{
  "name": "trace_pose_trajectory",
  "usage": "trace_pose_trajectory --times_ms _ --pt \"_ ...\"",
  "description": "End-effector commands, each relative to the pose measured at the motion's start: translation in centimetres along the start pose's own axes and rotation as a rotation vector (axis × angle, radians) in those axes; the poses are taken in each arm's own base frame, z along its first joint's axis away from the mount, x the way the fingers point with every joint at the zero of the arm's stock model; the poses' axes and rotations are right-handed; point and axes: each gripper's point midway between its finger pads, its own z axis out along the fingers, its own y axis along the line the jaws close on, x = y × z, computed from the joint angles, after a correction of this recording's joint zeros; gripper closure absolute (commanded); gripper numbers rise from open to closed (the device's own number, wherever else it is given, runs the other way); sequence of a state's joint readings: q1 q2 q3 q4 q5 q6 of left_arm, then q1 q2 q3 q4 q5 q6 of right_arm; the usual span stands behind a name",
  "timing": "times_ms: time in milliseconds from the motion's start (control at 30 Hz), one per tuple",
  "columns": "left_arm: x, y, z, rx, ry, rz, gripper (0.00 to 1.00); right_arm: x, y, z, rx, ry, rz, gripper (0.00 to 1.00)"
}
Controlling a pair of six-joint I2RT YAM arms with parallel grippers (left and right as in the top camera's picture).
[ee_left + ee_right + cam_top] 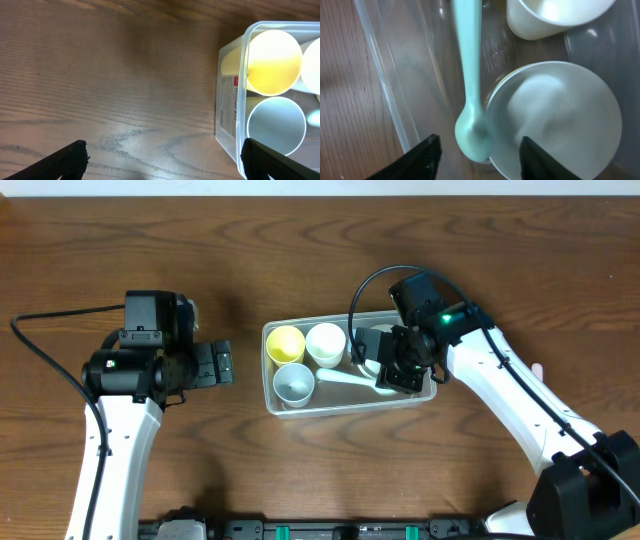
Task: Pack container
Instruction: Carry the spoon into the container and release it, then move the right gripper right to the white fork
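We're deep in the packing here: the container (345, 406) sits mid-table (120, 240), and it is already busy, with a yellow cup (286, 343), a white cup (326, 343) and a pale blue cup (293, 384) crowding its left half, and a pale spoon (345, 377) lying across the middle. The right gripper (400, 370) is down over the container's right end, arm reaching in from the right, wrist bent steeply down. From its own camera the fingers (427, 155) are about half open, pinching nothing, with the spoon's rounded end and the rim of a white bowl (555, 117) between them. We read this as placing, or just after letting go. If so, the next move calls for a straight lift clear of the rim without nudging the spoon. The left gripper (222, 364) is well above the table just beside the container's left wall, pointing at it, fingers parted and empty.
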State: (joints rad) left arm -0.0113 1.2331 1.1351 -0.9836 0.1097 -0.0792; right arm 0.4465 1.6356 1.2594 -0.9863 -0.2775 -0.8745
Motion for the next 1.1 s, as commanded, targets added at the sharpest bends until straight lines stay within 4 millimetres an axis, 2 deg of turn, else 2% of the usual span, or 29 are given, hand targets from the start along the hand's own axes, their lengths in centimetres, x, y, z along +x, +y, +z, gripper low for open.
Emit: trace_pose_trajectory --times_ms 0,200,267,333,433,500,567,633,667,767,833,900,1000,1067 --pt "0.0 -0.1 -0.1 0.010 -0.001 -0.010 0.02 -0.2 0.3 0.0 -0.010 -0.008 0.037 0.43" --pt "0.0 -0.1 -0.1 0.010 -0.001 -0.010 0.02 -0.4 -0.2 -0.1 0.014 -0.008 0.111 0.48" --pt "0.0 -0.1 -0.1 0.010 -0.001 -0.010 0.02 -0.5 -1.1 -0.6 0.061 -0.006 0.163 0.54" --pt "0.0 -0.1 -0.1 0.010 -0.001 -0.010 0.02 -0.3 -2.5 -1.4 0.130 0.004 0.238 0.55" --pt "0.0 -0.1 -0.1 0.010 -0.001 -0.010 0.02 0.5 -5.4 -4.2 0.286 0.007 0.389 0.55" --pt "0.0 -0.1 -0.1 0.010 -0.001 -0.010 0.02 2.0 -8.3 -7.5 0.459 -0.017 0.589 0.53" --pt "0.0 -0.1 -0.1 0.010 -0.001 -0.010 0.02 4.3 -10.7 -11.3 0.621 -0.069 0.821 0.49" --pt "0.0 -0.1 -0.1 0.010 -0.001 -0.010 0.02 7.6 -11.9 -14.8 0.726 -0.143 1.065 0.36" --pt "0.0 -0.1 -0.1 0.010 -0.001 -0.010 0.02 8.9 -12.1 -15.8 0.747 -0.165 1.142 0.32" --pt "0.0 -0.1 -0.1 0.010 -0.001 -0.010 0.02 15.0 -11.7 -18.3 0.802 -0.183 1.446 0.22" --pt "0.0 -0.1 -0.1 0.010 -0.001 -0.010 0.02 19.2 -10.7 -18.7 0.798 -0.132 1.589 0.20" --pt "0.0 -0.1 -0.1 0.010 -0.001 -0.010 0.02 22.3 -9.7 -18.3 0.772 -0.088 1.688 0.19" --pt "0.0 -0.1 -0.1 0.010 -0.001 -0.010 0.02 26.6 -7.7 -16.4 0.703 -0.033 1.839 0.17" --pt "0.0 -0.1 -0.1 0.010 -0.001 -0.010 0.02 28.7 -6.2 -14.2 0.636 -0.004 1.925 0.16"
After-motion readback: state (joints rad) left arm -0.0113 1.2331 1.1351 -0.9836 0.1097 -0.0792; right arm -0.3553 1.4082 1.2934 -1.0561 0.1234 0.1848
